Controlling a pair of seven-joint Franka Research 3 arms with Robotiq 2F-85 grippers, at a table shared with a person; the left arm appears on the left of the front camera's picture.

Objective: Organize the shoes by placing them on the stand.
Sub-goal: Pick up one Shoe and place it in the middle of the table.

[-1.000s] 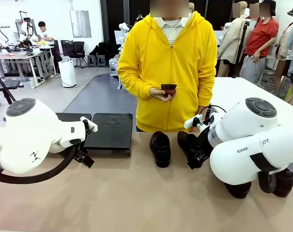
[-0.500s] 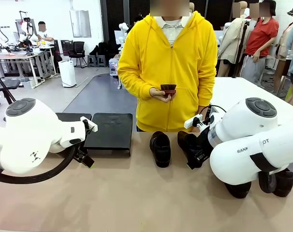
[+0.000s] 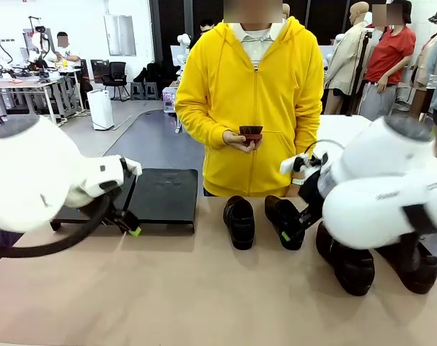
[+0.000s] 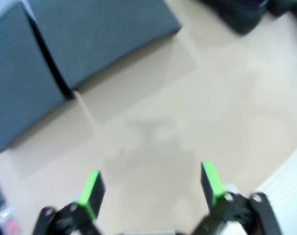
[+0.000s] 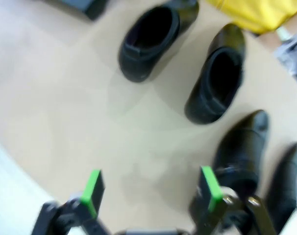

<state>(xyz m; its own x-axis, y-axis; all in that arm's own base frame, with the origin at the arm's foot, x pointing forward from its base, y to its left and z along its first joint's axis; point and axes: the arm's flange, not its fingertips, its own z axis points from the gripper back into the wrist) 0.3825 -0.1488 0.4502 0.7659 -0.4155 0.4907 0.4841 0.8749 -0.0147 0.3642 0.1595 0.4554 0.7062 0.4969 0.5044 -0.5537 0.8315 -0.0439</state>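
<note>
Several glossy black shoes lie on the tan table: one (image 3: 239,221) at the middle, one (image 3: 285,218) right of it, and two more (image 3: 346,263) (image 3: 406,265) under my right arm. The right wrist view looks down on them (image 5: 151,41) (image 5: 217,73) (image 5: 239,147) (image 5: 283,181). The black stand (image 3: 161,196) sits at the back left, and its two platforms (image 4: 99,39) fill the top left of the left wrist view. My left gripper (image 3: 130,227) (image 4: 151,188) hangs open over bare table in front of the stand. My right gripper (image 3: 287,232) (image 5: 151,191) is open and empty beside the second shoe.
A person in a yellow hoodie (image 3: 251,94) stands at the far edge, holding a small dark red object (image 3: 251,133) in one hand. Bare table stretches across the front. A corner of the stand (image 5: 82,5) shows at the top of the right wrist view.
Both arms have risen and are moving, blurring the views. The right arm lifted, uncovering more of the two shoes beneath it. Both grippers stay open.
</note>
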